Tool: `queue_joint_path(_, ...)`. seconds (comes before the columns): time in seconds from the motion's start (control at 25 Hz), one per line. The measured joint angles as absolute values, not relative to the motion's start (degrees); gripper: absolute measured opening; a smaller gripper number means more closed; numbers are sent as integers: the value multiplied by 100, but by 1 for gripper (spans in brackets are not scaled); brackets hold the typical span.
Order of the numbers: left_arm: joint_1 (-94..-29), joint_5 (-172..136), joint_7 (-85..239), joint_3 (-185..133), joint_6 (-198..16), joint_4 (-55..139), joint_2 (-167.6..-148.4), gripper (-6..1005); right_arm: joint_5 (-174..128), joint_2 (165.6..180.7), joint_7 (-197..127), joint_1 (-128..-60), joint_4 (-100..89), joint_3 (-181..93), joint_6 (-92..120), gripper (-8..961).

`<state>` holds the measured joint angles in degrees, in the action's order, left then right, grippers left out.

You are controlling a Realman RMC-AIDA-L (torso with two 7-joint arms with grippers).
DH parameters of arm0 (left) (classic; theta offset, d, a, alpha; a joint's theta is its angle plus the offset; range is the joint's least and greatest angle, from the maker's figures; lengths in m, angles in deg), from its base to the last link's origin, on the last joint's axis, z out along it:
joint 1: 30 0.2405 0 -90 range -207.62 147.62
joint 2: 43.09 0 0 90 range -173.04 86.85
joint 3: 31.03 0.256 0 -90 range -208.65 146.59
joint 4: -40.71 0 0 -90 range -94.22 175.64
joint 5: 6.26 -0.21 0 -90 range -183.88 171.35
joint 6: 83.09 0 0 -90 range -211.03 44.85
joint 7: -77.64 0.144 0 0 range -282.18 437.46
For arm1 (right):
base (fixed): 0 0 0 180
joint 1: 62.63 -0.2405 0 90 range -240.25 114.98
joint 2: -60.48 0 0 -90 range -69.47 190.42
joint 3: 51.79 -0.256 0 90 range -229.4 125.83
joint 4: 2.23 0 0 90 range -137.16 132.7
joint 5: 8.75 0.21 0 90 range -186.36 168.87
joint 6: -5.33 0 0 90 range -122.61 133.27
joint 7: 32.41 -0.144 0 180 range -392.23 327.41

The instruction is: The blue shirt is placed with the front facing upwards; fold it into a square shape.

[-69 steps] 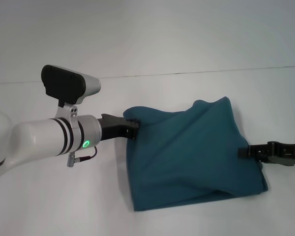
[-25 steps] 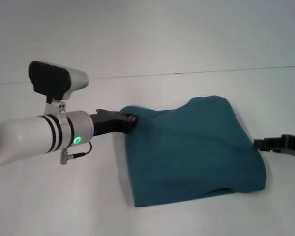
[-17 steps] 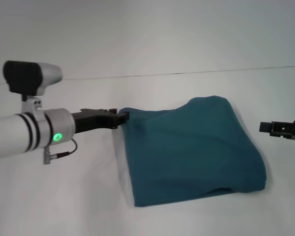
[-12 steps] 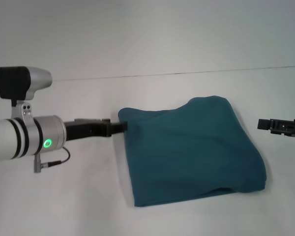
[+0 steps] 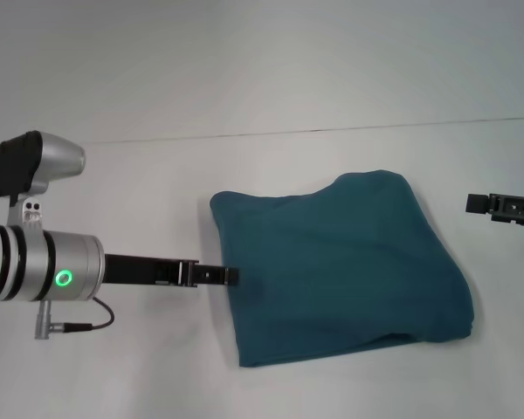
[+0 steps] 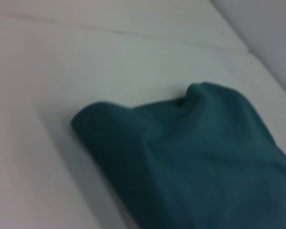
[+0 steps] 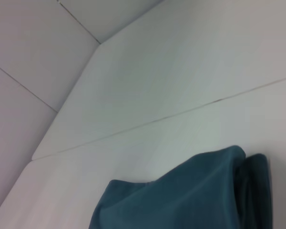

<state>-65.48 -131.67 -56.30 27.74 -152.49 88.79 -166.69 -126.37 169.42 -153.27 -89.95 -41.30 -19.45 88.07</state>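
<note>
The blue shirt [image 5: 341, 271] lies folded in a rough square, plain teal side up, right of the table's middle. Its lettering and neck tag are hidden. The far edge bulges up a little at the right. My left gripper [image 5: 231, 277] reaches in from the left, and its tip is at the shirt's left edge, about midway along it. My right gripper [image 5: 477, 203] hangs at the far right, apart from the shirt's right edge. The shirt also shows in the left wrist view [image 6: 190, 162] and the right wrist view [image 7: 181, 200].
The shirt rests on a white table [image 5: 140, 375]. A thin seam line [image 5: 332, 130] crosses the table behind the shirt. My left arm's silver wrist [image 5: 44, 271] stretches over the table's left side.
My left gripper has left the shirt's far left corner and moved nearer along its left edge. My right gripper has drawn back to the right, off the shirt. The shirt has settled flatter.
</note>
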Motion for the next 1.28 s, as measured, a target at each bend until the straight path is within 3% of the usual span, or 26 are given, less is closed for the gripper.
queue_joint_path(0.32,-6568,-13543,-6013,2700,-15730,8943,-16650,754,-12634,16880,-15326,-8997,-4173,-1958,8914,910)
queue_joint_path(1.28,-6862,-13564,-5969,2752,-15603,8381,-16694,755,-12625,16875,-15326,-8935,-4240,-2059,9022,907)
